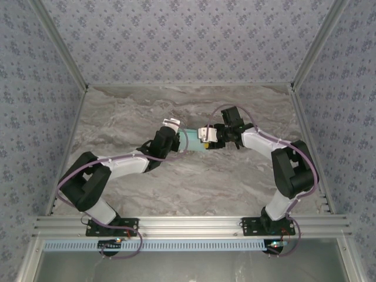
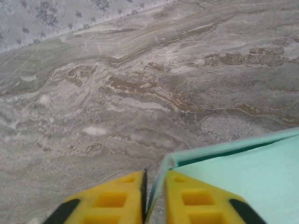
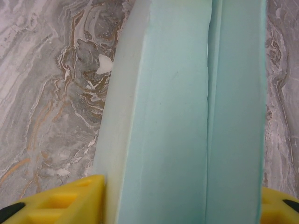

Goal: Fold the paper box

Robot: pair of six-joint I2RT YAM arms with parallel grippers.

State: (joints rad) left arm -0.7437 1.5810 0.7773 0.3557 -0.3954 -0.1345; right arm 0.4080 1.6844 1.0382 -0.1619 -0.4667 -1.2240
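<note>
The paper box (image 1: 191, 141) is pale aqua card, held above the middle of the marble table between my two grippers. In the left wrist view one thin wall of the paper box (image 2: 243, 172) stands in the narrow gap of my left gripper (image 2: 156, 176). Its yellow fingers (image 2: 112, 198) are slightly apart, with a sliver of space beside the card. In the right wrist view the paper box (image 3: 177, 93) runs away from the camera. My right gripper (image 3: 182, 205) spans its width, one yellow finger (image 3: 70, 205) pressed against each long side. From above, left gripper (image 1: 182, 141) and right gripper (image 1: 202, 140) face each other.
The marble tabletop (image 1: 176, 182) lies bare around the arms. Patterned walls (image 1: 35, 88) close it in at left, back and right. An aluminium rail (image 1: 188, 223) carrying both arm bases runs along the near edge.
</note>
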